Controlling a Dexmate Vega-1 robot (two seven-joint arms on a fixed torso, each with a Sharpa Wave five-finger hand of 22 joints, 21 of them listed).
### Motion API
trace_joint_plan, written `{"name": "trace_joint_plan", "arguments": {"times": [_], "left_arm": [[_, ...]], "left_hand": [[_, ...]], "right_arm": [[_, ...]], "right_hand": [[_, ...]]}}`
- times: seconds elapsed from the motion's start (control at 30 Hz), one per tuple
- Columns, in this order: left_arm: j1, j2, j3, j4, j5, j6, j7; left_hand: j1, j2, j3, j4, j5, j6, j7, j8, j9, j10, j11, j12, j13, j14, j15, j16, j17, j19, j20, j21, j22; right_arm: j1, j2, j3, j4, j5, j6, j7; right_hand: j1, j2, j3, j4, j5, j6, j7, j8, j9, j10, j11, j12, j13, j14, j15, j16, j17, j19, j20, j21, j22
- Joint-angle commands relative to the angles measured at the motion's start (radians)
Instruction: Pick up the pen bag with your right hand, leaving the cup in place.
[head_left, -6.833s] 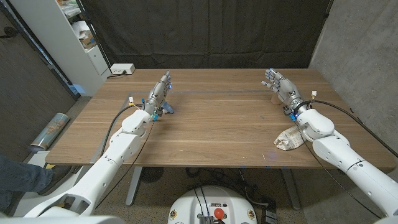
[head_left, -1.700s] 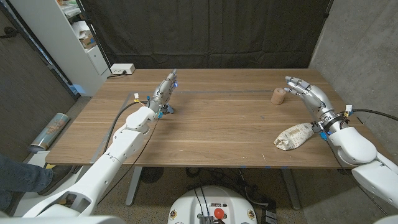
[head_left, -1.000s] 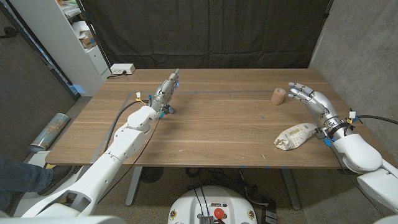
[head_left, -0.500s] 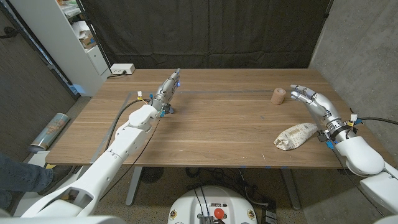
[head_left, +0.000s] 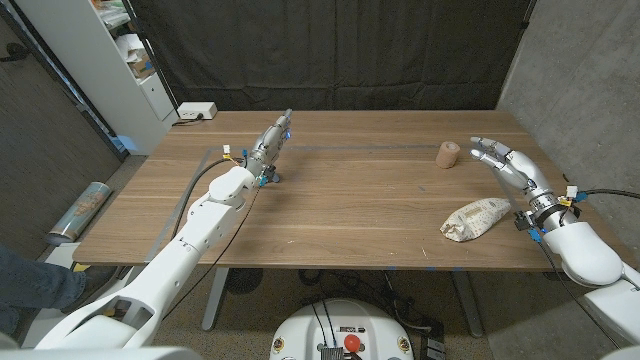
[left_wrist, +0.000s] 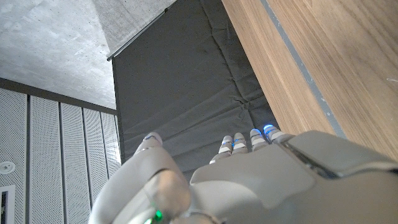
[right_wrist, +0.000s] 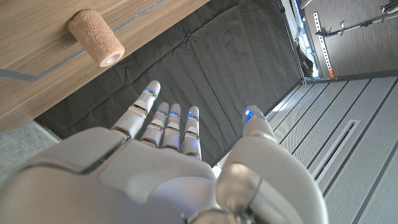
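Cup (head_left: 446, 154) beside empty, spread right robot hand (head_left: 506, 164); pen bag (head_left: 474, 219) near wrist, unobstructed.

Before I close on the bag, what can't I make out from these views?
- Bag: head view too small to show a zipper or opening.
- Cup: too small in head view; right wrist view hides its base.
- Left hand: edge-on in head view, palm side hidden.

We count one pen bag (head_left: 473, 219) on the wooden table (head_left: 350, 200) and one cup (head_left: 446, 154) (a small tan cylinder, seen too in the right wrist view). Two robot hands show: one left hand (head_left: 268, 143), one right hand (head_left: 503, 162).
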Motion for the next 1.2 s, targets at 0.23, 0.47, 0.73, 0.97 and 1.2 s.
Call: {"name": "trace_joint_plan", "arguments": {"times": [0.23, 0.47, 0.73, 0.97, 1.2], "left_arm": [[-0.007, -0.004, 0.002, 0.005, 0.007, 0.013, 0.003], [-0.011, -0.005, 0.005, 0.007, 0.010, 0.017, 0.005], [-0.022, -0.006, 0.016, 0.016, 0.027, 0.014, 0.010], [-0.024, -0.008, 0.013, 0.021, 0.024, 0.008, 0.009], [-0.024, -0.011, 0.010, 0.029, 0.020, 0.005, 0.006]], "left_hand": [[0.003, 0.005, 0.001, -0.004, 0.000, 0.006, 0.000, 0.005, 0.005, -0.005, 0.004, 0.008, 0.002, -0.053, -0.004, 0.006, 0.004, -0.044, 0.005, 0.002, 0.005], [0.004, 0.006, 0.000, -0.004, -0.001, 0.006, 0.000, 0.005, 0.005, -0.006, 0.001, 0.008, 0.002, -0.054, -0.004, 0.006, 0.004, -0.044, 0.006, 0.002, 0.005], [0.004, 0.007, 0.000, -0.005, -0.001, 0.007, -0.001, 0.005, 0.005, -0.006, 0.001, 0.008, 0.002, -0.054, -0.005, 0.006, 0.004, -0.045, 0.010, 0.002, 0.005], [0.004, 0.007, -0.001, -0.005, -0.001, 0.005, -0.001, 0.004, 0.005, -0.009, 0.000, 0.007, 0.002, -0.056, -0.004, 0.005, 0.004, -0.046, 0.010, 0.002, 0.005], [0.004, 0.007, -0.002, -0.005, -0.002, 0.006, -0.001, 0.004, 0.005, -0.010, 0.000, 0.007, 0.002, -0.057, -0.005, 0.006, 0.004, -0.046, 0.010, 0.002, 0.005]], "right_arm": [[-0.027, 0.027, 0.042, -0.015, -0.122, -0.031, -0.030], [-0.045, 0.026, 0.066, -0.031, -0.191, -0.055, -0.041], [-0.067, 0.039, 0.087, -0.045, -0.251, -0.063, -0.053], [-0.090, 0.043, 0.110, -0.080, -0.314, -0.098, -0.046], [-0.109, 0.055, 0.121, -0.098, -0.343, -0.116, -0.035]], "right_hand": [[0.022, -0.005, 0.007, -0.006, 0.011, -0.017, -0.016, -0.010, 0.007, 0.009, -0.004, -0.006, 0.005, 0.017, -0.005, 0.004, 0.003, 0.014, -0.001, -0.001, 0.002], [0.028, -0.005, 0.009, -0.008, 0.014, -0.019, -0.020, -0.011, 0.007, 0.009, -0.006, -0.007, 0.005, 0.019, -0.006, 0.004, 0.003, 0.017, -0.004, -0.001, 0.002], [0.036, -0.004, 0.013, -0.010, 0.016, -0.019, -0.027, -0.012, 0.008, 0.005, -0.008, -0.010, 0.006, 0.021, -0.007, 0.003, 0.003, 0.023, -0.007, 0.000, 0.002], [0.043, -0.003, 0.015, -0.011, 0.018, -0.023, -0.033, -0.014, 0.008, 0.003, -0.012, -0.012, 0.006, 0.021, -0.008, 0.001, 0.003, 0.025, -0.008, -0.001, 0.002], [0.049, -0.003, 0.018, -0.012, 0.020, -0.025, -0.037, -0.015, 0.008, 0.004, -0.013, -0.012, 0.006, 0.022, -0.009, 0.001, 0.003, 0.028, -0.009, -0.001, 0.002]]}}
